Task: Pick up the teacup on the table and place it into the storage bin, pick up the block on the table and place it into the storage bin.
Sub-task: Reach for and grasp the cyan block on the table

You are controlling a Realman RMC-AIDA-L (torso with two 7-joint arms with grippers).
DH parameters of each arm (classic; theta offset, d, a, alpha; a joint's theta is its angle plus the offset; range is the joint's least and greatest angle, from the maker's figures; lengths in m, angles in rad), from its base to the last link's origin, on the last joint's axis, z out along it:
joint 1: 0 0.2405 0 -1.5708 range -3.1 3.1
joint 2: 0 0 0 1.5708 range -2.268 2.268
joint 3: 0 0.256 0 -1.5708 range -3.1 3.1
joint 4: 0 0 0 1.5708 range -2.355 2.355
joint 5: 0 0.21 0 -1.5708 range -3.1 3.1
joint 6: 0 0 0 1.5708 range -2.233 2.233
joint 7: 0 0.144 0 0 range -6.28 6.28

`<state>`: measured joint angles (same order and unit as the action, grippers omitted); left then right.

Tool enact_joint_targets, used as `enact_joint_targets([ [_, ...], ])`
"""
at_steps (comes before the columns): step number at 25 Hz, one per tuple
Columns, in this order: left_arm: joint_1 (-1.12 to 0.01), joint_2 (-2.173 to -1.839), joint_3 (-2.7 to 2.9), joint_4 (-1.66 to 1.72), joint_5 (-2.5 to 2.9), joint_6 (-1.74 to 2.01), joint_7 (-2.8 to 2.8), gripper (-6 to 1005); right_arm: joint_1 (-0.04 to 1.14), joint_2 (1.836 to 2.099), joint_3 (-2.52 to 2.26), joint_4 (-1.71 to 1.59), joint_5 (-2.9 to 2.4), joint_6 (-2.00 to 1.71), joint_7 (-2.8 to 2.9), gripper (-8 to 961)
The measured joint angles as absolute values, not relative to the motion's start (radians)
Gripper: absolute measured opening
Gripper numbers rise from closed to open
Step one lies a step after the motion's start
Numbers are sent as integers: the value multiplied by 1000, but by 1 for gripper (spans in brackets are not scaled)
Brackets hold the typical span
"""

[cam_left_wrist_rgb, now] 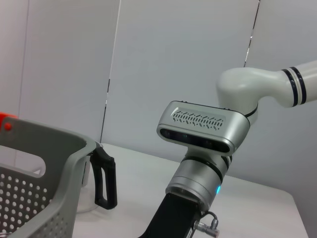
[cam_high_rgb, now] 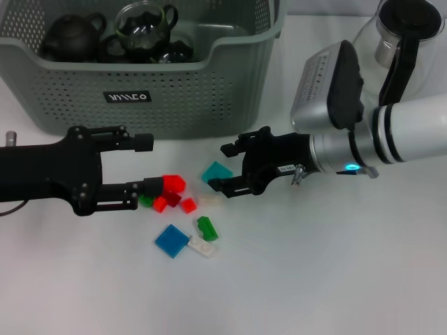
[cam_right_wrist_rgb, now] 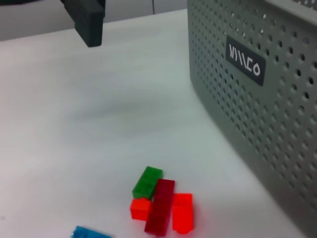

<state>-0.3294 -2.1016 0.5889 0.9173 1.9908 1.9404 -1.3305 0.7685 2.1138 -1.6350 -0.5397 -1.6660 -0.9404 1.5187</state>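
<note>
The grey-green storage bin (cam_high_rgb: 174, 91) stands at the back left. It holds a glass teacup (cam_high_rgb: 143, 26) and a dark teapot (cam_high_rgb: 70, 35). Several small blocks lie in front of it. My left gripper (cam_high_rgb: 149, 164) is open, high over the table, its lower finger touching no block. My right gripper (cam_high_rgb: 220, 167) is open too, fingers on either side of a teal block (cam_high_rgb: 217, 172). The right wrist view shows a green block (cam_right_wrist_rgb: 147, 181), a dark red block (cam_right_wrist_rgb: 160, 206) and the storage bin (cam_right_wrist_rgb: 257, 99) wall.
More blocks lie nearer me: blue (cam_high_rgb: 172, 241), white (cam_high_rgb: 202, 246), green (cam_high_rgb: 207, 228), cream (cam_high_rgb: 209, 199). A glass pitcher (cam_high_rgb: 405, 35) with a black handle stands at the back right, behind my right arm. The left wrist view shows the bin rim (cam_left_wrist_rgb: 49, 144).
</note>
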Motion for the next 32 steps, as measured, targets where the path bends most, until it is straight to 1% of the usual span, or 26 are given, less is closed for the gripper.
enact_joint_targets([
  [6, -330, -2104, 589, 915, 1991, 1934, -1330, 707, 776, 2116, -1727, -538, -1596, -854, 1519, 727],
  [17, -330, -2099, 589, 878, 1991, 1931, -1296, 707, 776, 2122, -1790, -537, -1559, -793, 1519, 730],
  [32, -330, -2098, 589, 877, 1992, 1930, -1295, 708, 797, 2122, -1872, -529, -1505, -725, 1521, 730],
])
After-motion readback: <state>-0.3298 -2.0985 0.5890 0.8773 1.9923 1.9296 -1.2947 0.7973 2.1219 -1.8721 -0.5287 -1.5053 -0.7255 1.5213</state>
